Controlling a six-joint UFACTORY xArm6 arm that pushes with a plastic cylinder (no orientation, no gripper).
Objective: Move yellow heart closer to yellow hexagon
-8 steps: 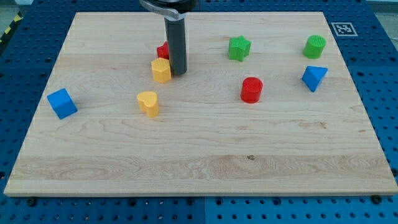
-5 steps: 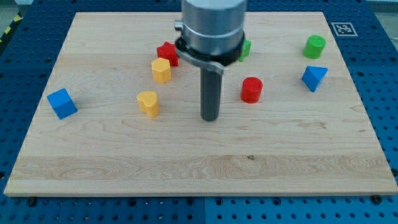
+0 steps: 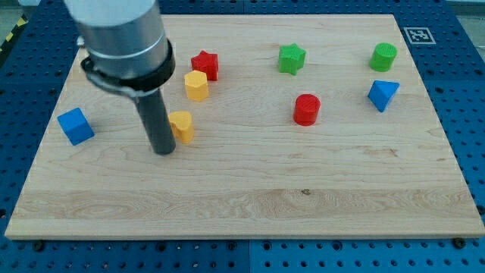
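A wooden board (image 3: 250, 205) is shown on a blue perforated bench. The yellow heart (image 3: 183, 125) is placed left of the board's middle, with the yellow hexagon (image 3: 196, 86) near it toward the view's top and slightly to the right; the two are apart. A red star (image 3: 204, 65) is set just beyond the hexagon, close to it or touching; which cannot be told. Also listed: a blue cube (image 3: 75, 125) at the view's left, a red cylinder (image 3: 306, 109) right of centre, a green star (image 3: 291, 58), a green cylinder (image 3: 383, 56) and a blue pyramid-like block (image 3: 383, 94) at the right. No gripper is fitted, so nothing is held; my tip (image 3: 164, 150) is set down at the heart's lower left, just beside it, and contact cannot be confirmed because part of the heart is hidden by the rod. Risks are judged as follows: an off-centre push could spin the heart or let it slip past the tip toward the right; too long a push could drive the heart into the hexagon and knock that into the red star. No legible writing is found; only a black-and-white square marker (image 3: 415, 35) is printed at the board's upper right corner.
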